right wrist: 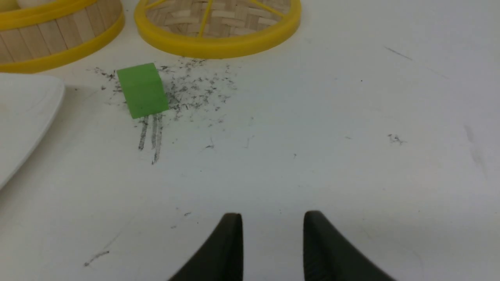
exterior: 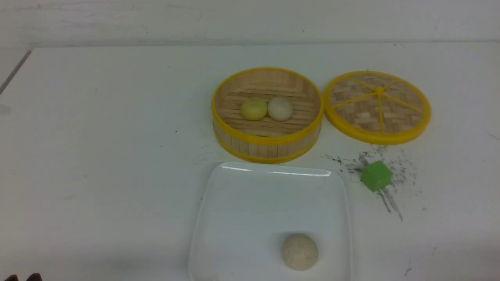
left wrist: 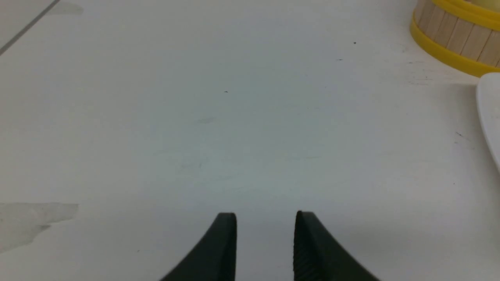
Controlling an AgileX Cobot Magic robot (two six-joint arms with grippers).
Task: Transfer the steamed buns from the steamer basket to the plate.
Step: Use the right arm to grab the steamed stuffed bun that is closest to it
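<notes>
Two steamed buns lie side by side on the slatted floor of the steamer basket (exterior: 267,146): a pale yellow one (exterior: 254,109) and an off-white one (exterior: 280,108). Just in front of the basket sits the white square plate (exterior: 242,207). My left gripper (left wrist: 265,218) hovers over bare table well left of the basket (left wrist: 449,37) and the plate's edge (left wrist: 490,113), open with nothing between its fingers. My right gripper (right wrist: 272,218) is open and empty too, over bare table to the right of the plate (right wrist: 23,113) and basket (right wrist: 50,39).
A larger beige speckled bun (exterior: 300,251) rests near the plate's front edge. The woven lid (exterior: 377,106) with yellow spokes lies right of the basket. A green cube (exterior: 376,176) (right wrist: 142,90) stands among dark scuff marks right of the plate.
</notes>
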